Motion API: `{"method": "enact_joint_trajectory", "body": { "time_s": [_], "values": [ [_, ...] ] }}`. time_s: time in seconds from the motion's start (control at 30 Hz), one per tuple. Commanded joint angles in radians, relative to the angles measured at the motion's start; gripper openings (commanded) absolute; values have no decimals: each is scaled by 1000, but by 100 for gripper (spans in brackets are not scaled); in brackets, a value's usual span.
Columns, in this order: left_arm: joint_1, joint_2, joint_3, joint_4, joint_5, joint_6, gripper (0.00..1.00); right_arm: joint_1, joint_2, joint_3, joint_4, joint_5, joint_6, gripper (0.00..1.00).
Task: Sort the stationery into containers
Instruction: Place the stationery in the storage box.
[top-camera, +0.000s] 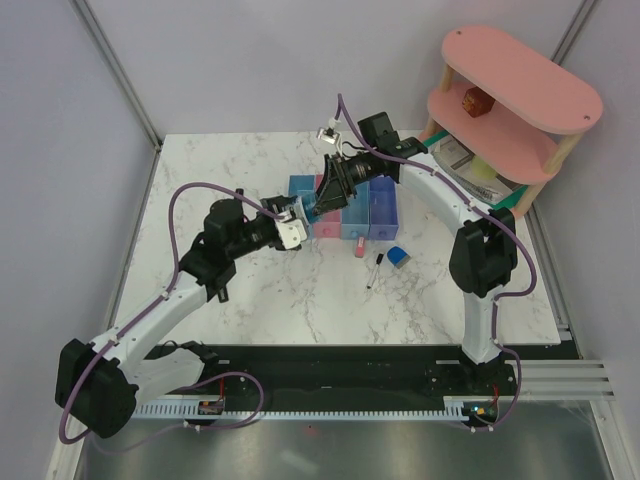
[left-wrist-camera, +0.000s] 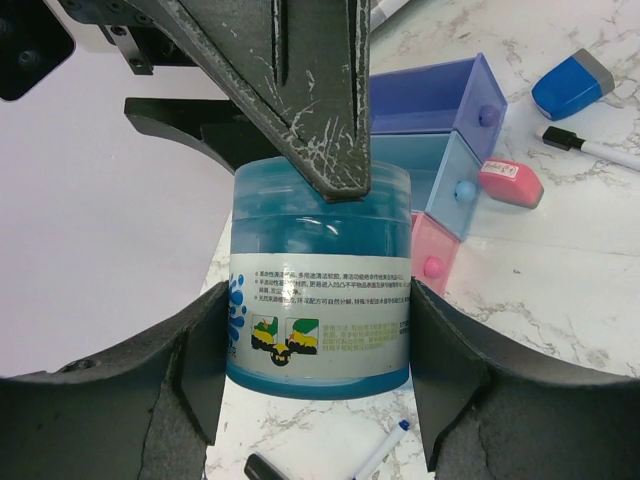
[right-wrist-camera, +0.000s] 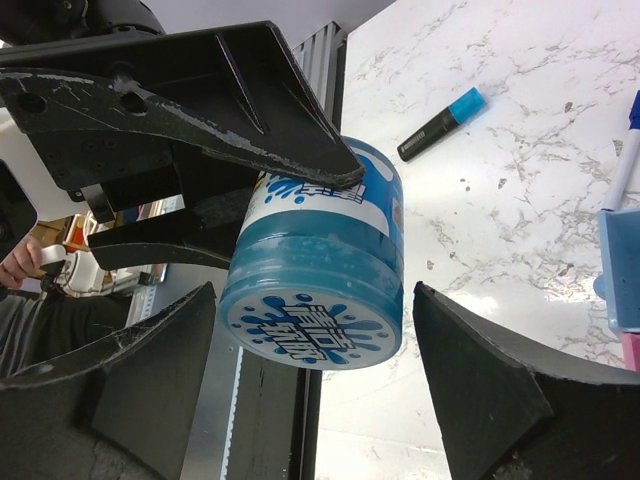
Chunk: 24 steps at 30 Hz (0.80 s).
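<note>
A round translucent blue plastic tub with a white printed label (left-wrist-camera: 320, 330) is held in the air at the light-blue end of the row of four joined plastic bins (top-camera: 356, 228). Both arms meet there.

The left gripper (left-wrist-camera: 318, 300) is clamped on the tub, with a dark pad flush against each side of the label. The right gripper (right-wrist-camera: 315, 290) has its fingers set around the same tub, near the end that carries the blue splash logo. From the left wrist, one scratched right finger lies across the tub's clear blue upper part. From the right wrist, a thin strip of background seems to show beside each pad, so I cannot tell whether that claw is actually gripping.

The other stationery lies on the white marble table (top-camera: 250, 300):
- In front of the row's violet-blue end, a pink rounded eraser (left-wrist-camera: 510, 183) lies just off the bin fronts.
- A blue cube with a grey top (left-wrist-camera: 572, 82) sits a little farther out from the row.
- A thin white pen with a black cap (left-wrist-camera: 590, 148) lies between the eraser and the cube.
- Beyond the light-blue end, a black marker with a blue cap (right-wrist-camera: 440, 125) lies apart from the row.
- A white pen with a blue tip (left-wrist-camera: 385, 445) lies below the tub.
</note>
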Motion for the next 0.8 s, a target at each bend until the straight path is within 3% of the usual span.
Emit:
{"method": "enact_joint_trajectory", "body": {
  "time_s": [0.0,0.4,0.47,0.5,0.6,0.77],
  "values": [
    [-4,-33,3,100,6,3,2,-3,-28,43,39,-10,5,86],
    [-4,-27,-7,133,0,15,2,-3,-29,22,70,-16,28,81],
    [-4,-23,-5,142,-3,15,2,-3,-31,16,82,-21,37,70],
    [-4,-24,-7,146,-3,14,2,-4,-31,14,88,-24,42,57],
    [-4,-20,-5,154,-8,14,2,-1,-32,5,104,-24,53,35],
    [-4,-21,-8,163,-12,17,2,-4,-39,-11,128,-18,67,26]
  ]
}}
